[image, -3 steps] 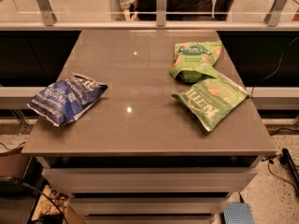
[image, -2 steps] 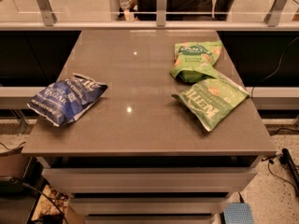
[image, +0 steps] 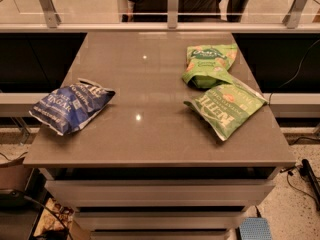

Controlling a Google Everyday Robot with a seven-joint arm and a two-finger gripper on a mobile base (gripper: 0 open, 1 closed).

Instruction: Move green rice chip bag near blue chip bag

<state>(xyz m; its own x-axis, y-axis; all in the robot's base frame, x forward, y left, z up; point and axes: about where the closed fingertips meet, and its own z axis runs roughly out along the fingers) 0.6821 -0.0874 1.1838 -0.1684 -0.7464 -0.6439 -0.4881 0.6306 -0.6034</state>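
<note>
Blue chip bag (image: pixel 72 106): slanted white capitals that look like "VINEGAR"; the smaller print can't be read.
Light green bag (image: pixel 227 109): "Kettle" in white, upside down from here.
Green rice chip bag (image: pixel 207 64): a white word on a dark green patch, unreadable.
Gripper: out of view.

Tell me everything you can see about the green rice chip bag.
The green rice chip bag is a bright green glossy pouch with a dark green patch and round chip pictures, puffed and crinkled. It lies on the far right part of the grey table, its near edge touching the light green bag, well apart from the blue chip bag. The claw is not in view.
</note>
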